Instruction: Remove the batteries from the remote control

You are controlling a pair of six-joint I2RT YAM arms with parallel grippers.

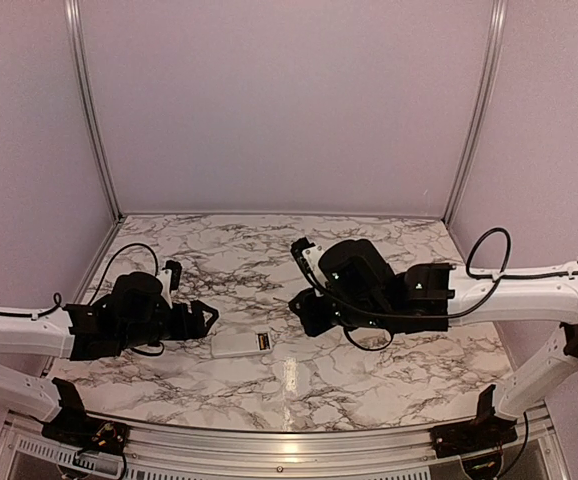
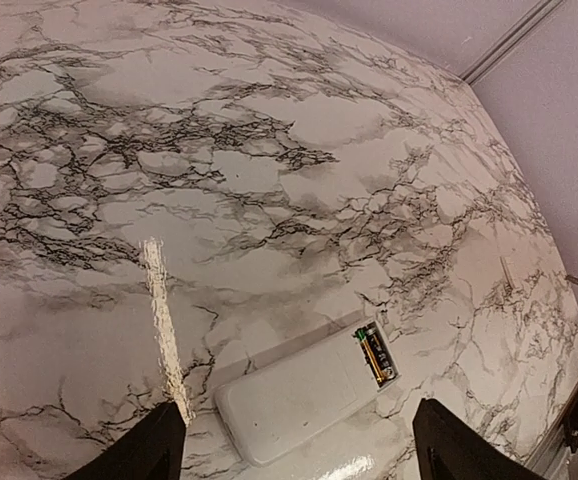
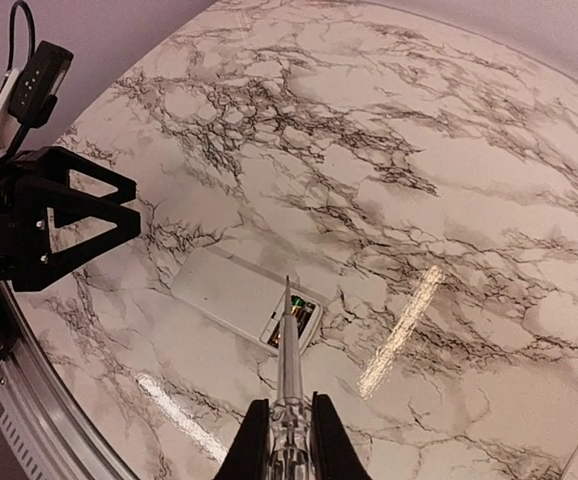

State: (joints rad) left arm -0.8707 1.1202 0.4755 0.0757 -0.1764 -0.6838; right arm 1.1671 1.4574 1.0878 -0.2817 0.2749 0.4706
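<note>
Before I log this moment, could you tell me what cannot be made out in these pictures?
Top view: the batteries in the remote control are too small to count.
Right wrist view: the rod held by the right gripper overlaps them; contact is unclear.
Left wrist view: the bottom edge cuts off most of the left gripper.

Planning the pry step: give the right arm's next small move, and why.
Probably lower the rod so its tip enters the open end of the remote control beside the batteries. The right pincer is shut on the rod, the tip points at them, and both sit seated there; contact is unclear.
</note>
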